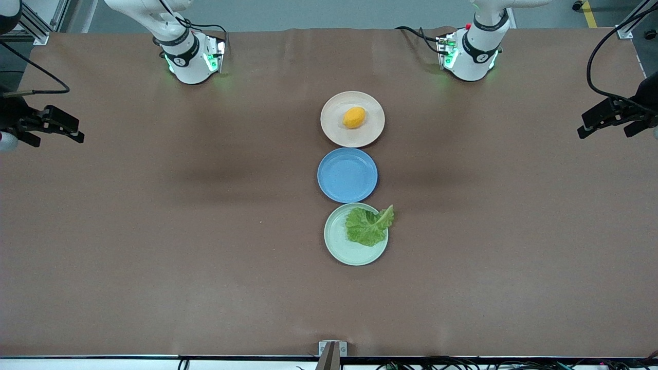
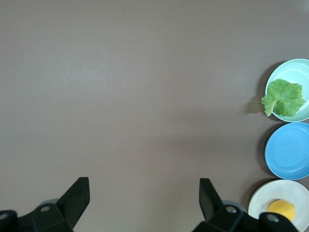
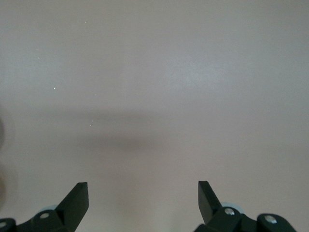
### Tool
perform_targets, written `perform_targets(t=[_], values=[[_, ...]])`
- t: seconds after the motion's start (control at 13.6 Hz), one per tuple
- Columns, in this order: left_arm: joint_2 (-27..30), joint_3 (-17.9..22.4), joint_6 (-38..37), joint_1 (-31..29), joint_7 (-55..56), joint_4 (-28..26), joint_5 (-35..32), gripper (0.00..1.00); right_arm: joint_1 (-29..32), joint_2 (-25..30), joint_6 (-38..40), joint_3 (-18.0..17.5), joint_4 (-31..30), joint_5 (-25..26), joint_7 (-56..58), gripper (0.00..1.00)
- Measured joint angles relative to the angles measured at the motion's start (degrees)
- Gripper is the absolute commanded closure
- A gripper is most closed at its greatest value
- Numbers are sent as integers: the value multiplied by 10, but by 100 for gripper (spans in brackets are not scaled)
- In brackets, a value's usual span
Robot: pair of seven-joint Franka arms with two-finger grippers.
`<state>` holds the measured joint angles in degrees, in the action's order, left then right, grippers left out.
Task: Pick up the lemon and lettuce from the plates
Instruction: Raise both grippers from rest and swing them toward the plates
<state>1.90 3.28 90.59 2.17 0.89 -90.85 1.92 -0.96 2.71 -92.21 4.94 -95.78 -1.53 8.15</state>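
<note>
Two black grippers hang with fingers spread wide and holding nothing: the right gripper (image 1: 77, 134) over its arm's end of the brown table (image 1: 154, 231), the left gripper (image 1: 586, 131) over the other end. Between them, the small orange-yellow lemon (image 1: 354, 117) sits on the round pink-beige plate (image 1: 371, 131). Nearer the camera come a round blue plate (image 1: 347, 174), then the crinkly green lettuce leaf (image 1: 367, 226) on the round mint green plate (image 1: 342, 246).

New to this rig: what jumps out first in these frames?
A column of three plates mid-table: the pink-beige plate farthest from the front camera with the lemon on it, a bare blue plate in the middle, and the mint plate nearest, holding the lettuce, which overhangs its rim. Both arms wait at the table's ends, left tool and right tool open over bare table.
</note>
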Motion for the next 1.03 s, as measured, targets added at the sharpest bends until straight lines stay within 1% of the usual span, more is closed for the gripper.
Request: perform_targets(t=[0.51,0.66,0.73,0.88,1.03], values=[[0,0,0,0,0,0,0,0,0,0,-1,0,3,0,1,0],[-1,-8,-1,0,0,-1,0,0,0,0,-1,-1,13,0,1,0],[-4,-23,-1,1,10,-3,0,0,-1,-2,-2,-1,17,0,1,0],[-26,-68,0,2,76,-8,0,0,-1,-12,-2,-1,18,0,1,0],[-65,-115,16,7,164,-8,0,0,-1,-51,-7,-1,19,0,1,0]])
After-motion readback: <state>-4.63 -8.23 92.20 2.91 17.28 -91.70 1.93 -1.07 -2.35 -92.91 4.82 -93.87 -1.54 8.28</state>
